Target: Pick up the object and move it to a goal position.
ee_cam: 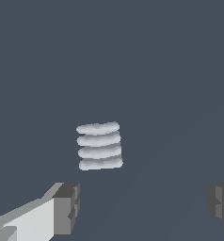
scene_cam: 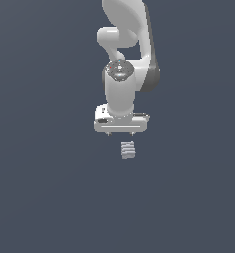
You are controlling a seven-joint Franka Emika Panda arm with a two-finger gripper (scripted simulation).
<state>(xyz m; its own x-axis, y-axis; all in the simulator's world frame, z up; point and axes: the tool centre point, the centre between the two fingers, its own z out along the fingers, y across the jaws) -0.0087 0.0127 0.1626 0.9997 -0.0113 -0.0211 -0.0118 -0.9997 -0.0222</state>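
My gripper [scene_cam: 120, 133] hangs with its jaws spread wide and nothing between them; in the wrist view both fingertips [ee_cam: 67, 207] stand well apart, clear of the object [ee_cam: 100, 146]. The object [scene_cam: 128, 149] lies on the dark floor just below the gripper, slightly toward the exterior view's right. Its ridged layers look stacked along its longer axis, though the render is too coarse to be sure.

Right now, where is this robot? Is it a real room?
Probably not a real room. It looks like a computer simulation: a flat, plain dark grey floor with no walls or furniture, one smooth white arm with an open gripper, and a small ridged pale block lying below it.
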